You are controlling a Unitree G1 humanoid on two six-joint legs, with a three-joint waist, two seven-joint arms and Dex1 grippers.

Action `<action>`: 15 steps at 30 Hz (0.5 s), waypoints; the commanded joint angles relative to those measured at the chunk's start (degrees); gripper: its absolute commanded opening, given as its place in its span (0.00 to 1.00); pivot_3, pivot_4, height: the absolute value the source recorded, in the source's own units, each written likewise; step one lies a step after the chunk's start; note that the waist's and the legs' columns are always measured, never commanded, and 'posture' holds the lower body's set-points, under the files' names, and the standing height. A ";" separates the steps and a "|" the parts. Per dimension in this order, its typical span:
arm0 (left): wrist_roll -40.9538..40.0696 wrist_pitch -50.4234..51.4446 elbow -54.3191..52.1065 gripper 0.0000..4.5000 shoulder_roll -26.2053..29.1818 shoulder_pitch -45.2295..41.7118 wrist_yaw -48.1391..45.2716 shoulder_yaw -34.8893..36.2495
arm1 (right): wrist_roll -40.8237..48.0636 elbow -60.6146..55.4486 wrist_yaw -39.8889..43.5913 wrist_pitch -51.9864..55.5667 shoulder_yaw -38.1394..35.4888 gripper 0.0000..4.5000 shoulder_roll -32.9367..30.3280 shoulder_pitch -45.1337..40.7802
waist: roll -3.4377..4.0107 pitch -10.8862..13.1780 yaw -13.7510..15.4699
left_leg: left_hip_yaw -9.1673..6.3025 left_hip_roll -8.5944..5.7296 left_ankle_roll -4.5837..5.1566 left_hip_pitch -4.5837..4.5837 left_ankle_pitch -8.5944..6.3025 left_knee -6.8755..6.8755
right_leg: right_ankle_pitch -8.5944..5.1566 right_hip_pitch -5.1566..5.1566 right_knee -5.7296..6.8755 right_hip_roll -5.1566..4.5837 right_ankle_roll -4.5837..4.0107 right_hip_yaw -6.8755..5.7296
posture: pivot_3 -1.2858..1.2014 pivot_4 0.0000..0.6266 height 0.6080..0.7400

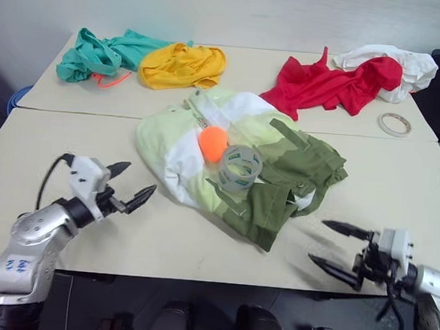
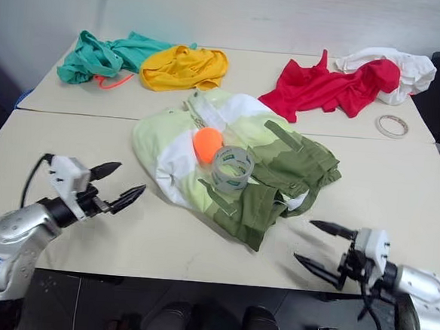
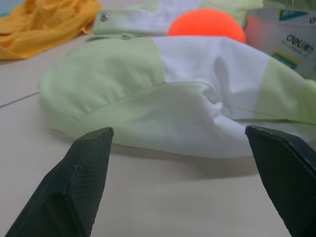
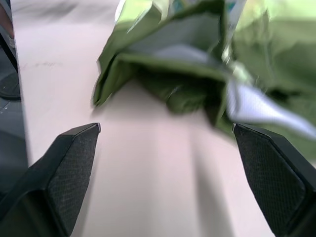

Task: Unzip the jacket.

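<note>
Fabric on the table: the jacket lies crumpled at the middle of the near table, pale lime and white toward the robot's left, olive toward its right
On top of it: an orange ball and a roll of clear tape sit side by side on the cloth
Zipper: a short run of teeth seems to show near the collar end, just behind the ball, but the folds hide most of it, so I can't say whether it is closed all the way
Left gripper: fingers spread wide, holding nothing, off the pale sleeve edge and not touching it
Right gripper: fingers spread wide as well, empty, near the olive hem but apart from it
Done so far: nothing that I can see; no cloth is pinched and no pull tab is in either claw
Left to do: likely shift the ball and tape aside, find the slider, pin the fabric with one claw and draw the zip open with the other
</note>
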 commanded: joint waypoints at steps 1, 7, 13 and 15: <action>2.03 -4.74 -0.45 1.00 -0.20 -0.20 -0.73 -0.52 | 1.40 -3.46 -3.19 -0.16 -2.76 0.99 0.90 0.23 | -0.07 0.04 -0.25 | 0.00 0.00 0.01 0.01 0.01 0.00 | 0.01 0.00 -0.04 0.00 0.01 0.01 | 0.52 0.24 1.00; -2.76 -2.33 1.02 1.00 -0.52 -0.96 -1.99 2.08 | 2.24 -7.40 -7.60 1.37 -4.09 0.99 2.02 2.97 | -0.05 0.04 0.51 | -0.17 0.04 -0.14 0.05 0.04 0.02 | 0.00 -0.04 0.00 -0.06 0.00 0.38 | 0.52 0.24 1.00; -5.86 -2.21 1.79 1.00 0.02 0.55 -6.77 2.86 | 3.18 -10.23 -10.28 3.68 -4.00 0.99 2.64 4.07 | -0.05 0.04 0.57 | -0.15 0.01 -0.10 0.02 0.02 0.02 | 0.00 -0.04 -0.08 -0.08 0.00 0.44 | 0.52 0.24 1.00; -9.04 -0.47 0.78 1.00 -0.96 0.38 -6.53 4.08 | 3.97 -10.77 -11.07 5.07 -3.98 0.99 2.56 3.62 | -0.05 0.04 0.55 | -0.15 0.01 -0.10 0.02 0.03 0.02 | 0.00 -0.04 -0.07 -0.08 0.00 0.44 | 0.52 0.24 1.00</action>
